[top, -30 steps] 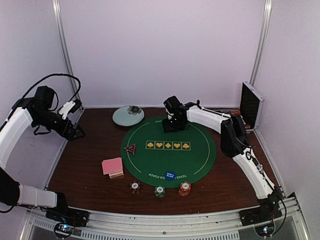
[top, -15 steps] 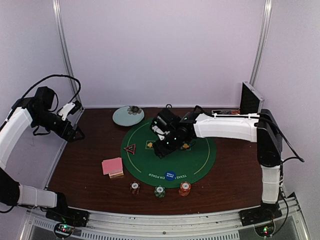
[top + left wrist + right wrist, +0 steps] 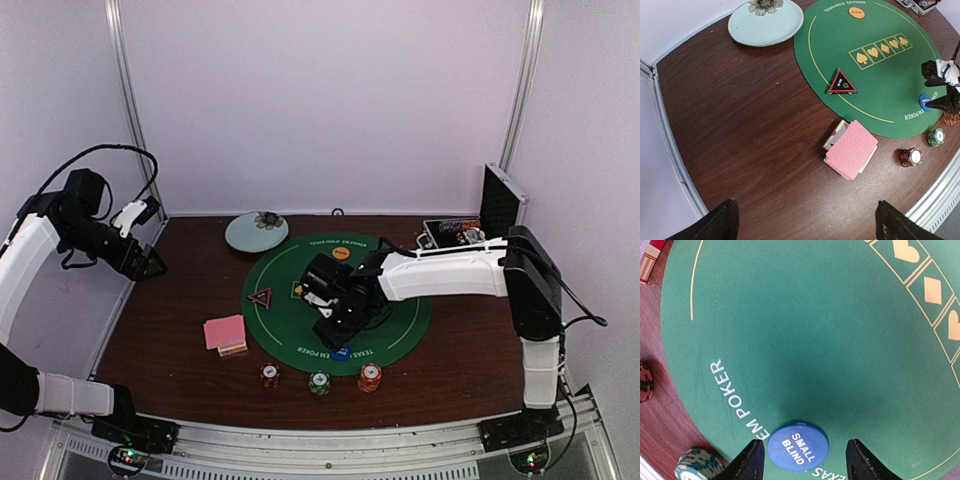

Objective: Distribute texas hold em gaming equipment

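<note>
**Blue button sits between right gripper's spread jaws at near edge of mat**

Blue disc button, lettered SMALL BLIND, lies flat on the green mat, close to its near rim. The right gripper stands over it with jaws spread, one finger on each side. The left finger is just beside the disc and a clear gap shows at the right finger, so nothing is pinched.

The right arm rises from its near-right base. Its forearm reaches left across the mat, and the wrist is bent downward.

Other equipment noted:
- Three chip stacks stand in a row on the wooden table, just near of the mat: dark chips, green chips and red-orange chips.
- The orange disc button lies on the far part of the mat.
- The triangle marker lies at the mat's left rim.
- The pink-backed cards are stacked on the wood left of the mat.

The left gripper hangs high over the table's far-left side, well apart from everything, with jaws fully spread and empty. The left arm is arched up along the left wall.

A plate sits beyond the mat on its left. A metal case stands at the far right.
</note>
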### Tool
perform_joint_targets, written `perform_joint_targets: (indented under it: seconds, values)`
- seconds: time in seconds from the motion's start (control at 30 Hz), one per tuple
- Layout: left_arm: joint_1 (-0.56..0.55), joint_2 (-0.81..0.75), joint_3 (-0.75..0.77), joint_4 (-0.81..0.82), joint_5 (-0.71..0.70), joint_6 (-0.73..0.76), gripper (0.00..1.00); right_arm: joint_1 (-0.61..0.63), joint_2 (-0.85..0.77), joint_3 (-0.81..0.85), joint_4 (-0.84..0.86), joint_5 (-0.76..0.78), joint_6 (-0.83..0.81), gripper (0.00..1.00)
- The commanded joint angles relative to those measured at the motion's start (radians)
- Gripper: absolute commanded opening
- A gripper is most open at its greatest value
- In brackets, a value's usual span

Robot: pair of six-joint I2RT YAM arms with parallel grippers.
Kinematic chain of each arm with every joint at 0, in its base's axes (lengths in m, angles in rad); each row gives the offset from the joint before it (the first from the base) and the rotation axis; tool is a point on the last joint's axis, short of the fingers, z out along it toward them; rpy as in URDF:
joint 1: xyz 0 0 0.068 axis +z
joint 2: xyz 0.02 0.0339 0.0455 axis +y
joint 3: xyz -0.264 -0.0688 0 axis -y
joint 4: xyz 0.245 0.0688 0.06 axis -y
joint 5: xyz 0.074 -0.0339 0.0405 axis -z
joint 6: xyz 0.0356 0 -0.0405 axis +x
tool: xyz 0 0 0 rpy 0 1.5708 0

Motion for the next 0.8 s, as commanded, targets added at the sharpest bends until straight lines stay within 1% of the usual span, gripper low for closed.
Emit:
perform_joint_targets:
  seconds: [0.0, 0.13, 0.33, 0.67, 0.77]
  values:
    - [0.007, -0.012, 0.035, -0.011, 0.017, -0.002, 0.97, 0.012, 0.051, 0.044, 0.000, 0.034, -0.014, 0.59]
    - [0.007, -0.008, 0.038, -0.012, 0.022, -0.006, 0.98, 0.018, 0.085, 0.066, 0.007, 0.027, -0.016, 0.58]
    - [0.006, -0.010, 0.040, -0.012, 0.014, -0.003, 0.98, 0.019, 0.106, 0.066, 0.006, 0.044, -0.011, 0.52]
    - [0.007, -0.016, 0.035, -0.010, 0.012, -0.001, 0.98, 0.001, 0.055, -0.051, 0.035, 0.078, 0.003, 0.37]
    - [0.007, -0.017, 0.037, -0.010, 0.012, -0.001, 0.98, -0.010, 0.031, -0.087, 0.041, 0.081, 0.007, 0.34]
